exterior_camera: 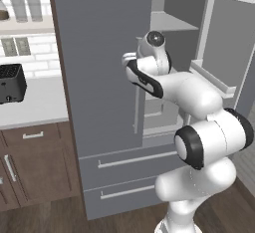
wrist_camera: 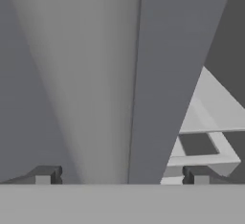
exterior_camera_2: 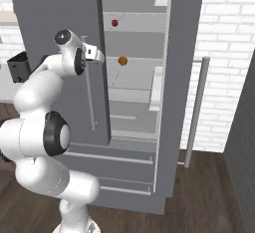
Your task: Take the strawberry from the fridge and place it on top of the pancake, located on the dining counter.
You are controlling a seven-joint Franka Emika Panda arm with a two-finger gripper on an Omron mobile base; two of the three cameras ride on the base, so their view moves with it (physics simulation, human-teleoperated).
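Note:
The strawberry (exterior_camera_2: 114, 23) is a tiny red fruit on an upper shelf inside the grey fridge (exterior_camera_2: 50, 8), whose right door (exterior_camera_2: 184, 67) stands open while the left door (exterior_camera: 99, 53) is still closed. My gripper (exterior_camera_2: 98, 56) hovers at the inner edge of the left door, by the top of its vertical bar handle (exterior_camera_2: 90, 102), lower than the strawberry and to its left. In the hand view my gripper (wrist_camera: 120, 176) is open, its tips on either side of a pale upright bar (wrist_camera: 91, 74), with nothing held. The pancake and the dining counter are out of view.
An orange-brown lump (exterior_camera_2: 122, 60) sits on the shelf below the strawberry. Two fridge drawers (exterior_camera: 129, 162) are shut below. Left of the fridge stands a white counter (exterior_camera: 35, 110) with a black toaster (exterior_camera: 11, 82) over brown cabinets (exterior_camera: 35, 162). A white brick wall (exterior_camera_2: 226, 53) lies to the right.

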